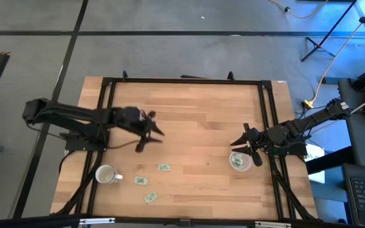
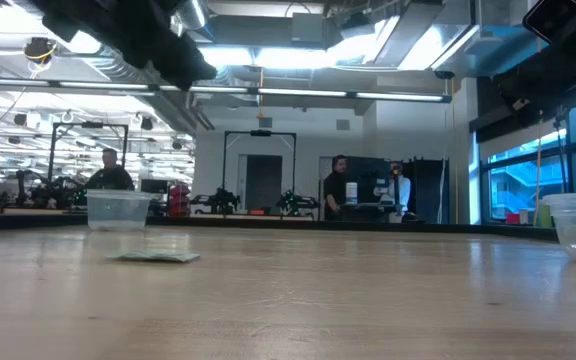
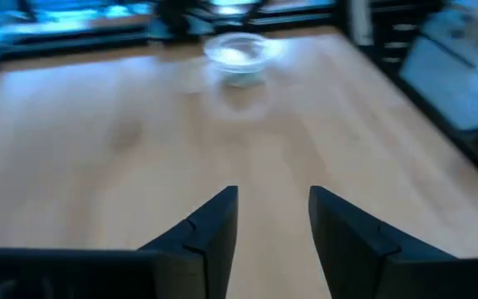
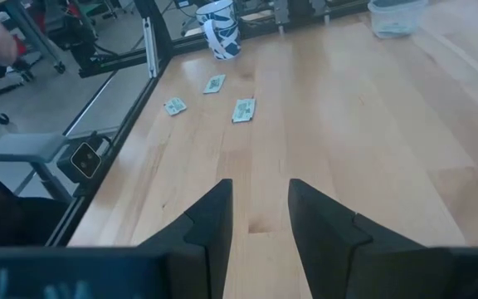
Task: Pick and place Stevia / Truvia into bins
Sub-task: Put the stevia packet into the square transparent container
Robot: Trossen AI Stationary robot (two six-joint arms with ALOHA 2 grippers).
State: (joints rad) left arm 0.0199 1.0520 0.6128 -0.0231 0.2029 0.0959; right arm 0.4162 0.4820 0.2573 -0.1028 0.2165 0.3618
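Note:
Three pale green and white Stevia sachets lie flat on the table's near left part: one [image 1: 164, 167], one [image 1: 140, 180] and one [image 1: 151, 197]; the right wrist view shows them too [image 4: 244, 110]. A clear bin [image 1: 238, 160] near the right edge holds more sachets. A second clear bin [image 4: 397, 15] stands on the left side, hidden under the left arm in the high view. My left gripper [image 1: 149, 136] is open, raised over the table left of centre. My right gripper [image 1: 243, 143] is open, just beside the right bin on its far side.
A white mug [image 1: 106, 174] with a handle stands near the left near corner, close to the loose sachets. A black frame [image 1: 106, 88] runs along the table's edges. The bare wood of the table's middle [image 1: 201, 126] lies between the two arms. People stand in the room beyond the table.

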